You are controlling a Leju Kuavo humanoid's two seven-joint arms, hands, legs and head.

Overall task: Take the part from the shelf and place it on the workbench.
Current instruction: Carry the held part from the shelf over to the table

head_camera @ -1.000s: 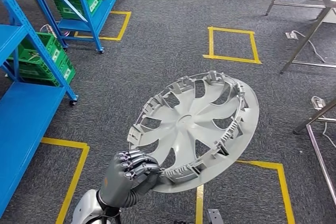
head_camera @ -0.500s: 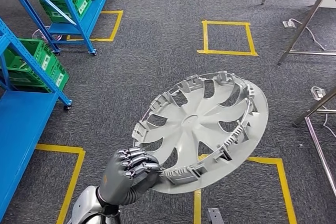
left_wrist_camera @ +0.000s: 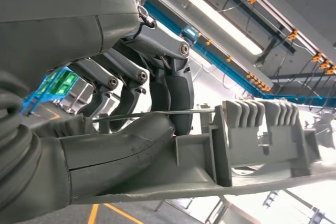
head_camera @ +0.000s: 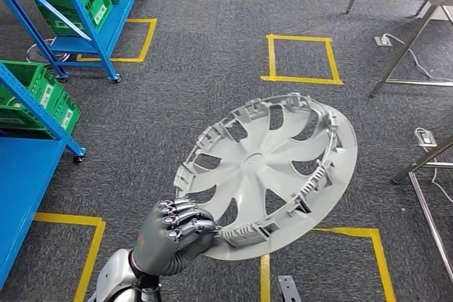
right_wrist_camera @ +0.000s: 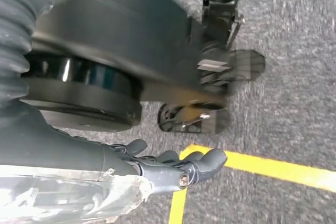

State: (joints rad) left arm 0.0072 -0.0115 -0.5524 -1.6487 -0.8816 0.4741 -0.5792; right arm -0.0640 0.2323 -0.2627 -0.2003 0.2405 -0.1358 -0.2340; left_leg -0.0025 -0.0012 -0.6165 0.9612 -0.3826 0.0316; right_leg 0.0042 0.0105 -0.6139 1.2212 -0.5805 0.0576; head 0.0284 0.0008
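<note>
Pale grey plastic, round and spoked, the wheel-cover part point(head_camera: 270, 171) sits in the lower middle of the head frame, held out over the dark grey carpet floor point(head_camera: 214, 68) with its ribbed, clip-lined inner face turned upward. The disc lies close to flat, tilted so that its far right rim stands higher than the near edge; being round it has no long axis of its own. The left hand point(head_camera: 173, 235), grey with dark fingers, grips the rim at the part's lower left edge, fingers curled over the top and, in the left wrist view, the thick thumb point(left_wrist_camera: 118, 145) lying above the outer rim. The right hand point(right_wrist_camera: 174, 169) hangs beside the robot's body above the floor, its fingers fairly straight, nothing in them. Blue metal shelves point(head_camera: 32, 153) holding green plastic crates point(head_camera: 45, 93) occupy the left and upper left of the frame; yellow tape squares point(head_camera: 299, 58) mark the floor.
</note>
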